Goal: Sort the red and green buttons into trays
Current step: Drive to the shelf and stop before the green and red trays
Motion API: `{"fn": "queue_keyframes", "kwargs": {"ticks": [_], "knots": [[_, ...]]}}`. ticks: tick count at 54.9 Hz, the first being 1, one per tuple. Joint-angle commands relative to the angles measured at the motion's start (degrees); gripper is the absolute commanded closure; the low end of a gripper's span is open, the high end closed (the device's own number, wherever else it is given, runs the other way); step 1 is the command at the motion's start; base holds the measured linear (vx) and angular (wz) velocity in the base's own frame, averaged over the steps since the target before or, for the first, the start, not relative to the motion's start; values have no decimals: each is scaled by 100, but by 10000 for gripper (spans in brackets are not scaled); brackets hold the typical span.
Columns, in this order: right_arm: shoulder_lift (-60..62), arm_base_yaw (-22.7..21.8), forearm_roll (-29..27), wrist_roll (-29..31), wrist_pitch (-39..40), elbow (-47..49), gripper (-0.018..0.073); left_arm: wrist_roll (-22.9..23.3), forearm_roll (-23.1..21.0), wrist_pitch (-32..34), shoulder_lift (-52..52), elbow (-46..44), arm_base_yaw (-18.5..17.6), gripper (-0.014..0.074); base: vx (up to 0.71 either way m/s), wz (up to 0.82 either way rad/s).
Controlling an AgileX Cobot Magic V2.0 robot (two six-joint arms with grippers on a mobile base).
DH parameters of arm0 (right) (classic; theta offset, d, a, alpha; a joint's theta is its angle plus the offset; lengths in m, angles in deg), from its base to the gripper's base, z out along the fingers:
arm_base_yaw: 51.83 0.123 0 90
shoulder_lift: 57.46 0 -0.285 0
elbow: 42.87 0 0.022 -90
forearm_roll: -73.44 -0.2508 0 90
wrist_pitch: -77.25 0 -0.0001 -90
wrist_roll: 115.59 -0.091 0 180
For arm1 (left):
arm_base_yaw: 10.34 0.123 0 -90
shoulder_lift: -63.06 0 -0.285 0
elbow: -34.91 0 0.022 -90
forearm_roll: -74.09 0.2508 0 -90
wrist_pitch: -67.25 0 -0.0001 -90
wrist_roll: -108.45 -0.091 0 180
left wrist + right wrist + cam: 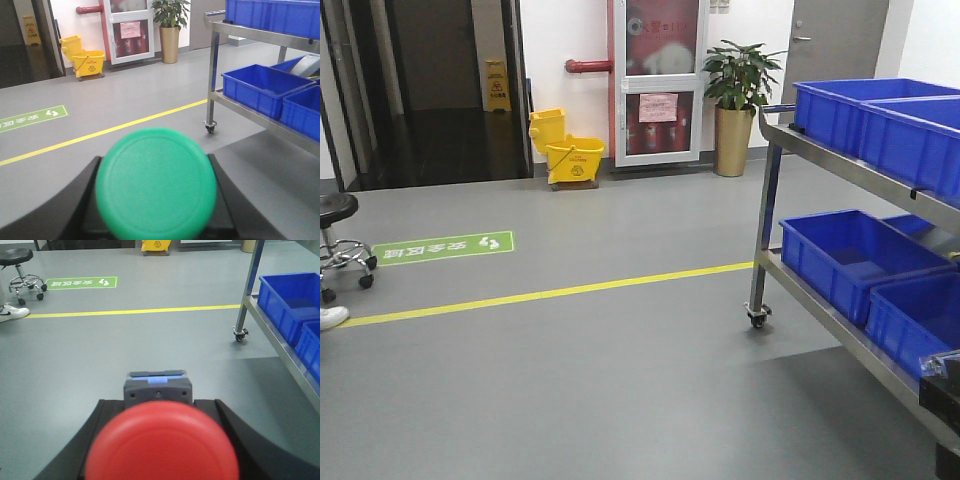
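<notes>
In the left wrist view the green button (156, 185) fills the space between my black fingers (82, 195). Its round green cap faces the camera and hides its base. My left gripper (156, 161) is shut on it, held up above the grey floor. In the right wrist view the red button (161, 445) sits between the fingers (95, 425), with its dark grey base (157, 389) sticking out beyond the cap. My right gripper (159, 404) is shut on it, also above the floor. The green and red trays are out of view. Neither gripper shows in the front view.
A steel wheeled cart (765, 190) stands at the right with several deep blue crates (850, 250) on two shelves; it also shows in the wrist views (212, 75). A yellow floor line (550, 292), a black stool (340, 245), a yellow mop bucket (568, 155) and a potted plant (735, 110) lie farther off.
</notes>
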Motion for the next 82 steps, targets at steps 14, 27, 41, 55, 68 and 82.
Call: {"fn": "queue_keyframes", "kwargs": {"ticks": [14, 27, 41, 55, 68, 82], "knots": [[46, -28, 65, -1, 507, 175, 568, 26, -20, 520, -12, -162, -12, 596, 45, -7], [46, -28, 65, -1, 507, 175, 568, 26, -20, 520, -12, -162, -12, 596, 45, -7], [46, -28, 65, -1, 507, 175, 568, 26, -20, 520, -12, -162, -12, 596, 44, -12], [46, -28, 65, -1, 507, 175, 568, 26, -20, 519, -12, -162, -12, 596, 40, -28], [46, -28, 65, -1, 507, 175, 568, 26, -20, 519, -12, -162, -12, 596, 36, -48], [46, -28, 65, -1, 507, 175, 568, 26, -20, 519, -12, -162, -12, 596, 31, -65]]}}
